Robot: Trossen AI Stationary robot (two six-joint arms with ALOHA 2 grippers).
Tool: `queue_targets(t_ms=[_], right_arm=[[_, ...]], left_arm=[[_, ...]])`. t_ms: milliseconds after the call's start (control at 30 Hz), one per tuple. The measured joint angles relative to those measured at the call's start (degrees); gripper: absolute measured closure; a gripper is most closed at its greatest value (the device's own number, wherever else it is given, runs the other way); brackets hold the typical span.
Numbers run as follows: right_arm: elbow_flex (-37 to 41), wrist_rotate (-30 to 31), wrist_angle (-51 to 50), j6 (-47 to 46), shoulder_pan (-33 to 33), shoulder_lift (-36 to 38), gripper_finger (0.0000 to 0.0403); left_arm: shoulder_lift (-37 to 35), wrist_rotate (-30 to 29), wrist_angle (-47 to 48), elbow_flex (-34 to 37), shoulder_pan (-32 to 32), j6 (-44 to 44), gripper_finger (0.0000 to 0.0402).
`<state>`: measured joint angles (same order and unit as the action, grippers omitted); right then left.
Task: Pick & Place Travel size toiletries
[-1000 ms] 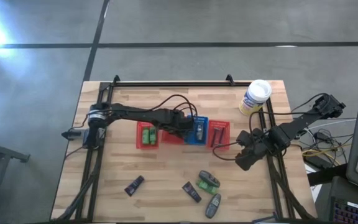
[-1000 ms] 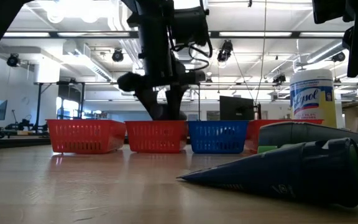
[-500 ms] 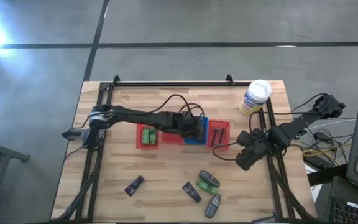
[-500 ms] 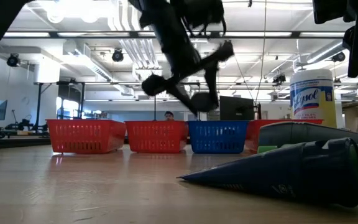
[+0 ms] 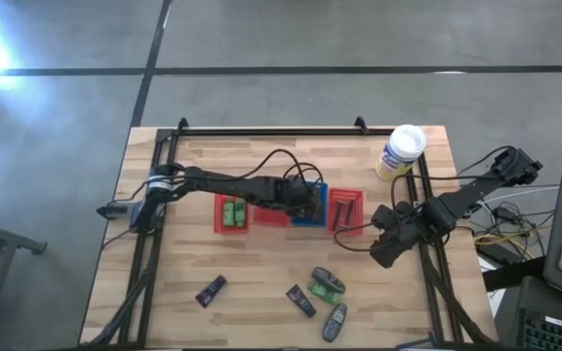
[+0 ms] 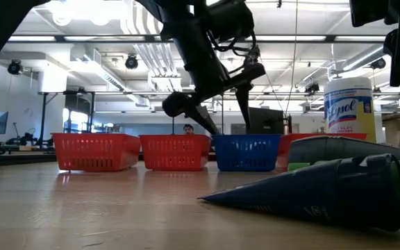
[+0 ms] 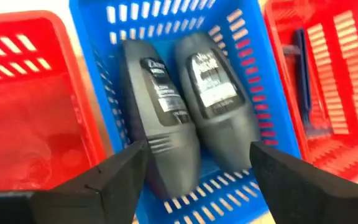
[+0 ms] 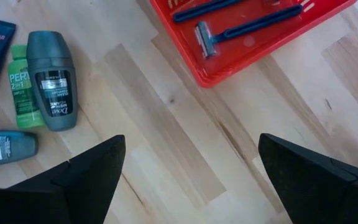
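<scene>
My left gripper (image 7: pixel 197 168) (image 5: pixel 305 200) hangs open over the blue basket (image 7: pixel 98 74) (image 6: pixel 245 153), its fingers on either side of two grey oval bottles (image 7: pixel 160 106) (image 7: pixel 213 93) lying side by side on the basket's floor. My right gripper (image 8: pixel 191 177) (image 5: pixel 379 252) waits open above bare wood near the right rail. Loose on the near part of the table lie a grey bottle on a green tube (image 8: pixel 51 78) (image 5: pixel 327 285), two black tubes (image 5: pixel 211 290) (image 5: pixel 301 300) and another grey bottle (image 5: pixel 335 322). Green tubes (image 5: pixel 230 212) lie in the leftmost red basket.
Four mesh baskets stand in a row across the table's middle; the rightmost red one (image 8: pixel 229 71) holds blue-handled razors (image 8: pixel 241 28). A white canister with a blue label (image 5: pixel 400 151) (image 6: pixel 349 111) stands at the far right corner. Black rails run down both table sides.
My left gripper has moved from above the second red basket, swung toward the table's right while tipping, and now points down over the blue basket. The right arm has kept still.
</scene>
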<state>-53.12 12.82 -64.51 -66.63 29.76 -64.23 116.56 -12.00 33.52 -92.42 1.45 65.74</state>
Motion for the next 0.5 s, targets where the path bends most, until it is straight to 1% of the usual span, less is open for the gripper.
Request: queue_targets(t_ms=[100, 200, 267, 433, 500], right_arm=[[0.0, -0.86, 0.05, -0.04, 0.0, 0.0, 0.0037], [0.0, -0.91, 0.08, -0.02, 0.02, 0.0, 0.0037], [0.0, -0.91, 0.09, 0.01, 0.0, 0.0, 0.0037], [0.0, -0.98, 0.09, 0.41, 0.0, 0.02, 0.0037], [0.0, -0.96, 0.11, 0.82, 0.01, 0.02, 0.0037]], left_arm=[[-1.15, 3.09, 1.87, -0.02, -0.26, -2.74, 0.011], [-3.69, 6.96, 6.84, -0.19, -2.07, -9.21, 0.0113], [-6.16, 8.05, 13.57, -0.22, -4.48, -12.88, 0.0114], [-9.94, 8.16, 34.42, -0.2, -11.92, -16.43, 0.0114], [-10.74, 8.02, 39.78, -0.18, -15.36, -17.37, 0.0114]])
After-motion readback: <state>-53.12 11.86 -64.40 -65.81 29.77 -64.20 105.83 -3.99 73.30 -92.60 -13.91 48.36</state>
